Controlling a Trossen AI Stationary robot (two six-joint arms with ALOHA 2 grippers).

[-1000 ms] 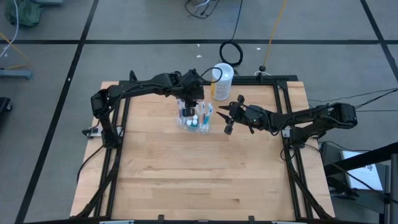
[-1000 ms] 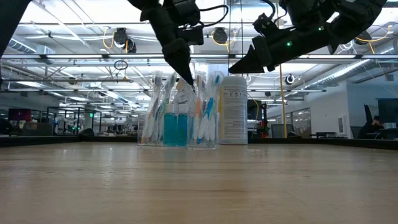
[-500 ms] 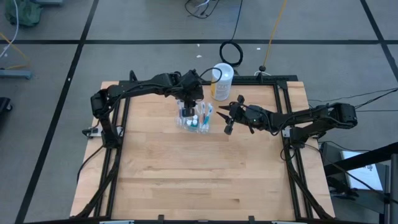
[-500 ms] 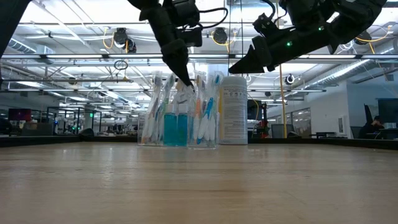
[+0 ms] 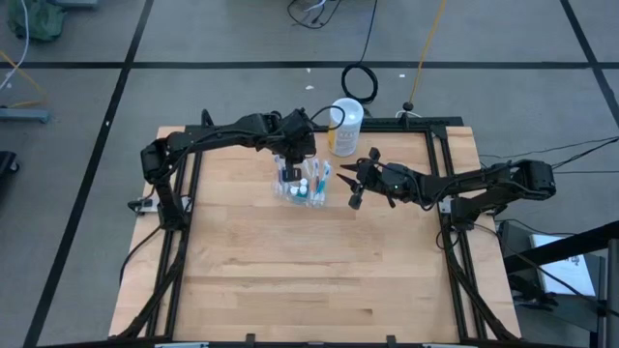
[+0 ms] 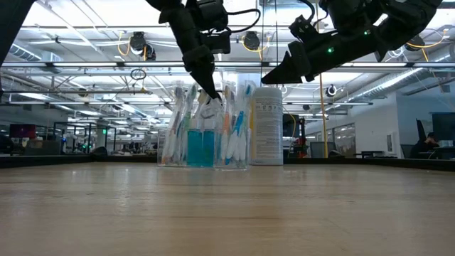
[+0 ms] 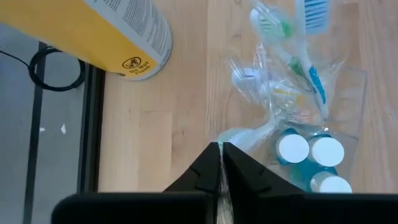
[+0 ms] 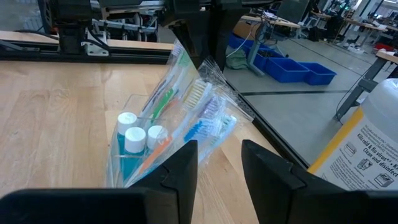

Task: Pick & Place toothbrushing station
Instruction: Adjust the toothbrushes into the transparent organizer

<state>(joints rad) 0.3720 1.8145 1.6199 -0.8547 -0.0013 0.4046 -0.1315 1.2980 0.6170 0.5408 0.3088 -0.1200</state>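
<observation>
Toothbrushes (image 5: 320, 180) in clear wrappers stand packed in a clear holder (image 5: 302, 191) toward the table's (image 5: 290, 280) far edge, near its middle, with three white-capped teal tubes (image 5: 304, 189) in the same holder. In the low view the brushes (image 6: 234, 124) lean in a loose fan and the tubes (image 6: 199, 148) show as a teal block low down inside the holder (image 6: 204, 162).

Just behind the holder, on its right, stands a white canister (image 5: 345, 127) with a yellowish label. The left wrist view shows that label's yellow side with a small round mark and the words "Do Not Flush" by it — the fine print beside it is too small to read. In the right wrist view the canister (image 8: 371, 144) carries black lettering, of which only scattered letters can be made out.

The left gripper (image 5: 291, 166) hangs directly over the holder's left part. Its fingers (image 7: 207, 168) are pressed together on the top of a wrapped brush (image 7: 239, 137), the clear wrapper pinched between the tips; in the low view the gripper (image 6: 208, 94) meets the brush tops there.

The right gripper (image 5: 353, 188) hovers above the table just right of the holder, apart from it, fingers (image 8: 177, 168) spread and holding nothing — the brushes (image 8: 186, 109) and tubes (image 8: 135, 134) lie ahead of it.
</observation>
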